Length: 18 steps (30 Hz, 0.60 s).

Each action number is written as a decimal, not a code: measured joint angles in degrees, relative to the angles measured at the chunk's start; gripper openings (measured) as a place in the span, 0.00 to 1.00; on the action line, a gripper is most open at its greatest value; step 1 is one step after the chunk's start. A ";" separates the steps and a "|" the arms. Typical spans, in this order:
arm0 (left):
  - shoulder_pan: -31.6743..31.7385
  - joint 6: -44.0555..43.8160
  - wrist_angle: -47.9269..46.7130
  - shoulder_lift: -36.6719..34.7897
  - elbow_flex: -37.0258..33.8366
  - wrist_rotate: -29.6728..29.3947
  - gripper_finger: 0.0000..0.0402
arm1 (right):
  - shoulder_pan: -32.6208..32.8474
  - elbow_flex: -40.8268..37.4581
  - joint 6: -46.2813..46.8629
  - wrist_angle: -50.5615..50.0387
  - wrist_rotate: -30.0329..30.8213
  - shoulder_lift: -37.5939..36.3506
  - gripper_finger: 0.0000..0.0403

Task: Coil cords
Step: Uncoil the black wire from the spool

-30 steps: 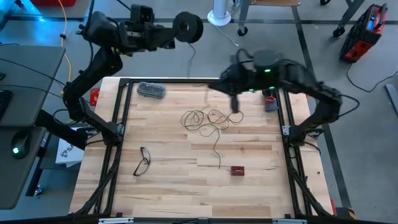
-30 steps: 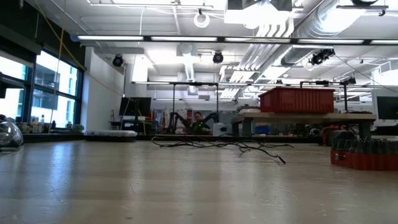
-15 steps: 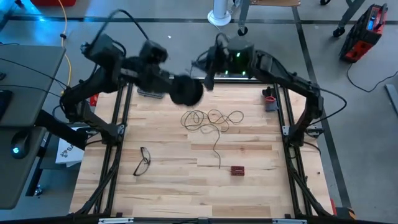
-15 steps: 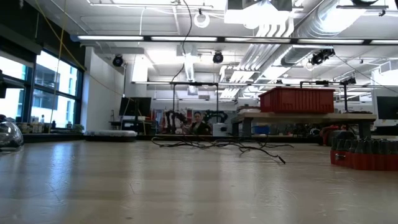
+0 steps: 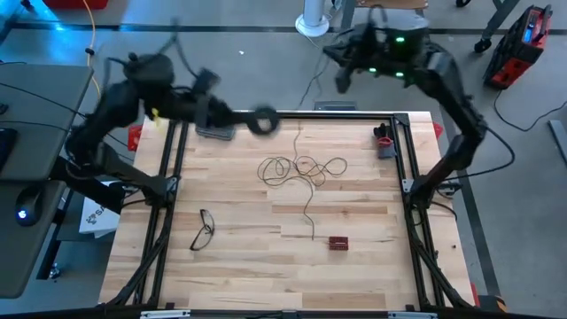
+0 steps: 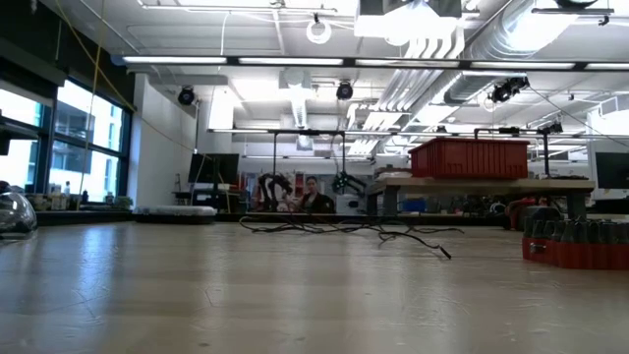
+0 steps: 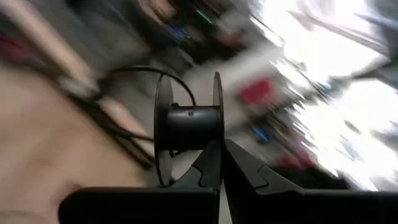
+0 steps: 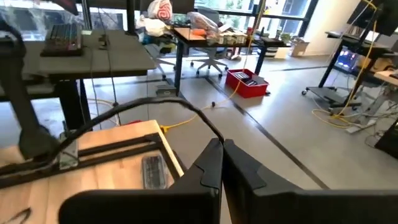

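While my left arm has swung the reel (image 5: 262, 121) down from beyond the far edge but still holds it well above the tabletop (image 5: 266, 257), my right jaws (image 5: 341, 78) have pulled back past that edge, pressed together and empty. The wire (image 5: 301, 170) lies loose mid-table, uncoiled. From table height, the wire (image 6: 344, 230) sprawls flat. My left wrist shows my left jaws (image 7: 221, 165) together beneath the reel (image 7: 189, 127); no writing is readable.

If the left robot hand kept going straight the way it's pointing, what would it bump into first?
Probably the black reel. In the left wrist view it sits right ahead of the shut left gripper, very close or already touching; the gap is hard to judge.
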 joint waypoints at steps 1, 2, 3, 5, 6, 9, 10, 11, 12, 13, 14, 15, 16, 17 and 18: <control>1.65 1.26 -1.39 -0.88 0.00 -2.57 0.00 | 0.04 0.82 -0.31 -1.67 -0.02 -0.90 0.00; 3.27 2.65 -1.78 -1.69 0.00 -5.07 0.00 | 0.20 1.46 -0.44 -3.23 -0.07 -1.73 0.00; 4.96 3.97 -1.56 -2.51 0.00 -7.51 0.00 | 0.54 2.01 -0.28 -4.87 -0.39 -2.59 0.00; 7.63 6.39 0.67 -3.56 0.00 -12.10 0.00 | 1.82 2.50 0.79 -7.31 -1.98 -4.13 0.00; 8.89 7.61 2.97 -3.87 0.00 -13.69 0.00 | 2.65 2.52 1.56 -8.29 -3.27 -4.77 0.00; 12.16 10.52 12.03 -3.95 0.00 -15.47 0.00 | 6.80 2.54 3.38 -9.73 -6.55 -5.34 0.00; 12.93 10.77 15.63 -3.66 0.03 -15.36 0.00 | 8.41 2.54 3.62 -10.00 -6.65 -5.21 0.00; 13.47 10.72 19.01 -3.32 0.04 -14.87 0.00 | 10.19 2.54 3.88 -10.15 -6.70 -4.73 0.00; 13.96 10.53 21.73 -2.84 0.04 -13.90 0.00 | 11.96 2.52 4.07 -9.91 -6.70 -4.11 0.00; 14.31 10.31 24.61 -2.36 0.04 -12.71 0.00 | 13.56 2.52 4.08 -9.60 -6.64 -3.38 0.00; 14.60 9.78 26.65 -1.88 0.04 -11.55 0.00 | 15.10 2.52 4.04 -9.36 -6.55 -2.45 0.00; 14.81 8.75 28.39 -1.38 0.04 -10.50 0.00 | 16.51 2.52 3.98 -9.01 -6.38 -1.40 0.00; 14.90 7.49 30.33 -0.83 0.04 -9.28 0.00 | 17.72 2.52 3.98 -8.50 -6.22 -0.29 0.00; 14.88 5.62 32.19 -0.37 0.04 -7.65 0.00 | 18.82 2.49 3.94 -7.87 -6.21 1.00 0.00; 14.88 3.32 33.77 0.09 0.04 -5.56 0.00 | 19.71 2.47 3.77 -7.25 -6.18 2.32 0.00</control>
